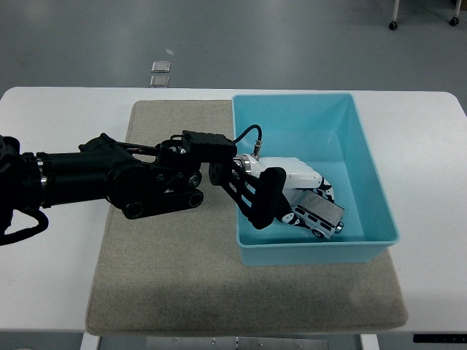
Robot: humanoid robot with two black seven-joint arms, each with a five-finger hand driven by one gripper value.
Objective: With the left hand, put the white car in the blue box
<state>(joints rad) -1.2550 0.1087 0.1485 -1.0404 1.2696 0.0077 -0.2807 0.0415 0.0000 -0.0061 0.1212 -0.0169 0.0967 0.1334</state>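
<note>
From the head view, your left robot hand [303,200] reaches in from the left edge, over the grey mat [175,277] and across the near left wall of the blue box [365,157]. Its fingers are closed around the white car [319,216], which sits tilted low inside the box, toward the near right part of the floor; you cannot tell from here whether the wheels are touching the bottom. The right arm is out of view. The step in hand looks like the release, with the task close to done. To do it well, bring the car down until it rests on the box floor, then open the fingers evenly so it does not roll or tip. Lift the robot hand straight up before you pull back to the left, because the wrist is just beside the box wall and could drag the box across the white surface [58,292].
</note>
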